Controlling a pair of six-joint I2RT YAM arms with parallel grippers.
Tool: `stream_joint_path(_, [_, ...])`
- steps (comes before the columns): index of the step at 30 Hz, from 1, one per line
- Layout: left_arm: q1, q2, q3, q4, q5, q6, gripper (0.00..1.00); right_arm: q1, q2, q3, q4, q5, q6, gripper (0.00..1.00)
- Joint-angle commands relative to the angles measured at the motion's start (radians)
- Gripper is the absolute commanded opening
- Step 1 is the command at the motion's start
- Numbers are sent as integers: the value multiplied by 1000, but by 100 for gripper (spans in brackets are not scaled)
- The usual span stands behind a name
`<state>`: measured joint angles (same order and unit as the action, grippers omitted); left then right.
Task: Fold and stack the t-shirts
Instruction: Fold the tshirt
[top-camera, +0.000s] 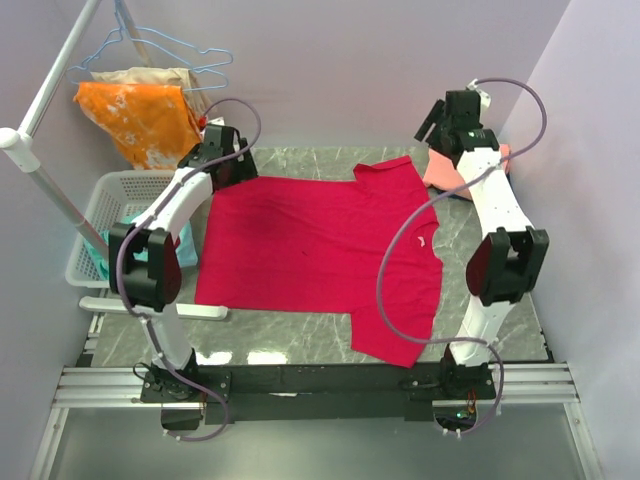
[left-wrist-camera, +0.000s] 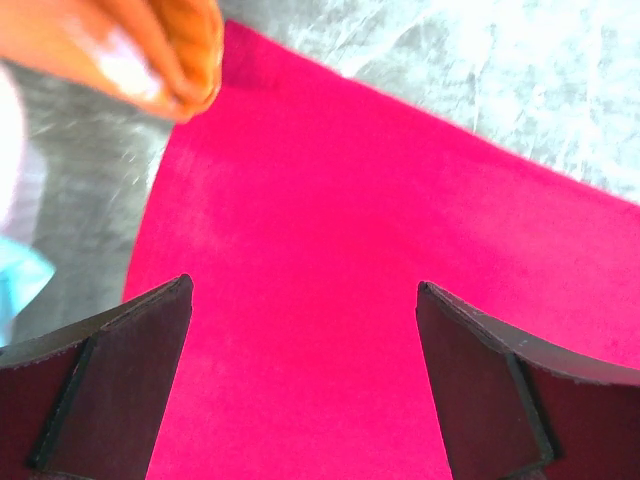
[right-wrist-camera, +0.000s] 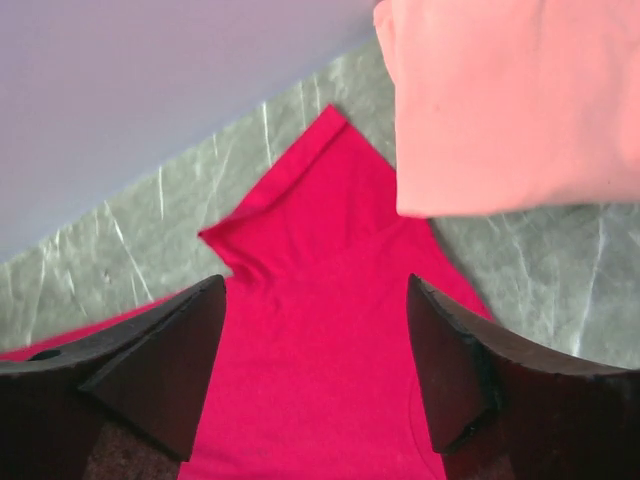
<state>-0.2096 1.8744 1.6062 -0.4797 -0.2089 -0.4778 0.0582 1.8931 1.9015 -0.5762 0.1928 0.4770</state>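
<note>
A large crimson-red t-shirt (top-camera: 310, 250) lies spread flat on the marble table, with one sleeve at the far right and one at the near right. My left gripper (top-camera: 222, 160) hovers over its far-left corner. In the left wrist view that gripper (left-wrist-camera: 303, 285) stands open above the red cloth (left-wrist-camera: 380, 300), nothing between its fingers. My right gripper (top-camera: 455, 122) is over the far sleeve. In the right wrist view it (right-wrist-camera: 314, 284) is open above the red sleeve (right-wrist-camera: 310, 230), empty. A folded salmon-pink t-shirt (right-wrist-camera: 500, 100) lies beside that sleeve, partly hidden by the right arm (top-camera: 440, 175).
A white plastic basket (top-camera: 100, 215) holding teal cloth stands off the table's left edge. An orange white-blotched cloth (top-camera: 140, 115) hangs on a hanger at the back left, and it shows in the left wrist view (left-wrist-camera: 120, 50). Purple walls close the back and right.
</note>
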Motion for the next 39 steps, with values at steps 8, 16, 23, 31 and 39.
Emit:
stream_joint_path(8, [-28,-256,-230,-249,-49,-64,99,72,-455,-554,-88,-73,72,70])
stream_joint_path(16, [-28,-376,-420,-364,-61,-154,99,250,-859,-907,-244,-16,213,71])
stream_joint_path(23, [-30,-448,-551,-370,-26,-220,99,345,-1014,-1110,-298,-41,357,68])
stream_joint_path(31, [-83,-451,-618,-347,-27,-239,99,414,-977,-1183,-306,-17,408,67])
stream_joint_path(39, [-96,-416,-631,-346,-23,-242,99,411,-821,-1208,-221,43,449,68])
